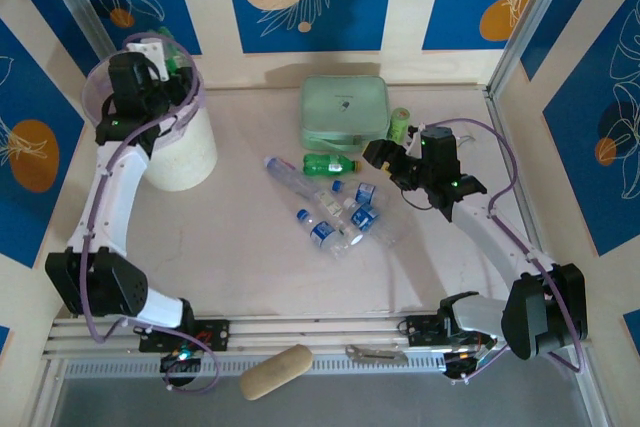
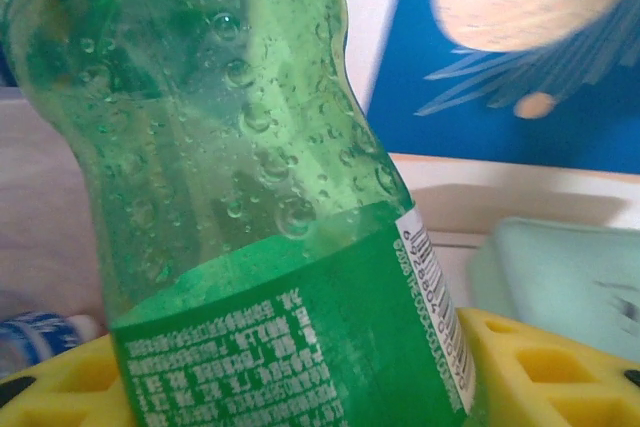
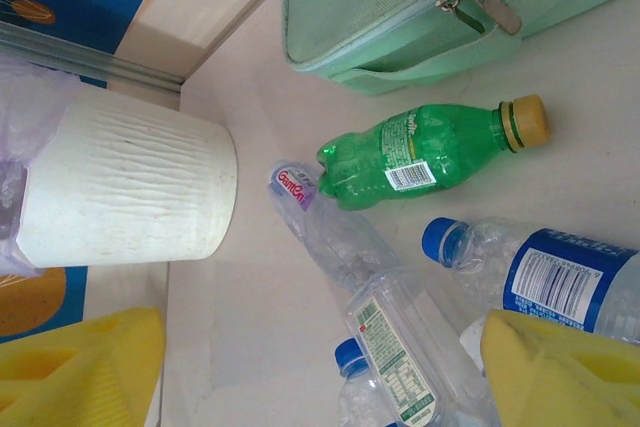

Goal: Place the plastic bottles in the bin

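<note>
Left jaws: clenched on the held green bottle, pinching its label band between two yellow pads moulded with square recesses; the top view puts them over the bin's bagged rim.
Held green bottle: translucent green plastic with a waisted body, droplets beaded on the wall, and a glossy green label with white print.
Right jaws: released, with yellow pads spread wide and nothing between them, above the bottle pile on the bench.
Bin: round cream-white bucket with a faintly ribbed wall and a thin translucent lilac bag folded over the rim, at the bench's far left.
Lying green bottle: on its side just beside the case, with a lobed base and a yellow ridged cap.
Green can: stands by the case's right edge.
Clear bottles: crinkled thin plastic with blue caps and blue labels, heaped mid-bench and touching one another.
Case: flat, mint-green fabric with rounded corners and metal zip pulls.
Bench: pale, smooth and matte.
</note>
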`<state>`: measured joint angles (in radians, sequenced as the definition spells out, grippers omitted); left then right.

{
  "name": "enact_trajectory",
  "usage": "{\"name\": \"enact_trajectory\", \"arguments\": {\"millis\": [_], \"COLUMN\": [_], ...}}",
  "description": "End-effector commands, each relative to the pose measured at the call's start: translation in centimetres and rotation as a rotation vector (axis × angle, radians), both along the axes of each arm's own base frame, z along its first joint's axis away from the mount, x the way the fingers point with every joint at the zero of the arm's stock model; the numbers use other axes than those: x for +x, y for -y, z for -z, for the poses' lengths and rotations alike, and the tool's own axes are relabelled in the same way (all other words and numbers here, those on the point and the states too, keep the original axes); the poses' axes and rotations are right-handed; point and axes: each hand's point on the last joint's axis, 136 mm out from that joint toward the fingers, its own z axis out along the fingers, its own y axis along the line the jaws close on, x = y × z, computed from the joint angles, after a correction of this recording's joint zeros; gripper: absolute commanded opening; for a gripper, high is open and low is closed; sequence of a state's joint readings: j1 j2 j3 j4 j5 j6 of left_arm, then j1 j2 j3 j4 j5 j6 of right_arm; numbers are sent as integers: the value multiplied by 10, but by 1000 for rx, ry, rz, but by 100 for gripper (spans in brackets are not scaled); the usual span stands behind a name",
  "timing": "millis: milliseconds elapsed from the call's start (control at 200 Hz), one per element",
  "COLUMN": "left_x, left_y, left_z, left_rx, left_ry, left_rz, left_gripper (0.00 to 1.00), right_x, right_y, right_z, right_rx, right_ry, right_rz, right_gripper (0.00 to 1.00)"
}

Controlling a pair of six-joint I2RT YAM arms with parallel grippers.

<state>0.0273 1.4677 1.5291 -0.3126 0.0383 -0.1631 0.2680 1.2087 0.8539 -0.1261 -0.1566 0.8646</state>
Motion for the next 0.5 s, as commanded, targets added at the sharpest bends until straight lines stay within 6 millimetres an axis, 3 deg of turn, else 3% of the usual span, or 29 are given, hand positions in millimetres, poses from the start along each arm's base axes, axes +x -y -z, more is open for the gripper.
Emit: {"name": "enact_trajectory", "arguments": {"millis": [0,150,330,410,495], "left_x": [8,16,24,25,23], "left_y": [-36,-67,-80,-78,-77], "left_z": [-8,9,28,31,27], "left_rx": [-18,-70,-118,-128,-138], "left_ry": [13,-33,-86,-93,-85], "left_rz": [-96,-164,-183,-175,-175], "left_gripper": [56,56,60,68,87], "right_x": [-6,-7,-8,-8,-9], "right_y": [5,6,6,6,7], "right_z": [1,0,0,-2,-2], "right_rx": [-5,-10,-8,-4,-11], "right_ry": [-1,0,1,5,5], "right_rz": [12,9,11,14,11], "right_gripper": [83,83,83,83,83]}}
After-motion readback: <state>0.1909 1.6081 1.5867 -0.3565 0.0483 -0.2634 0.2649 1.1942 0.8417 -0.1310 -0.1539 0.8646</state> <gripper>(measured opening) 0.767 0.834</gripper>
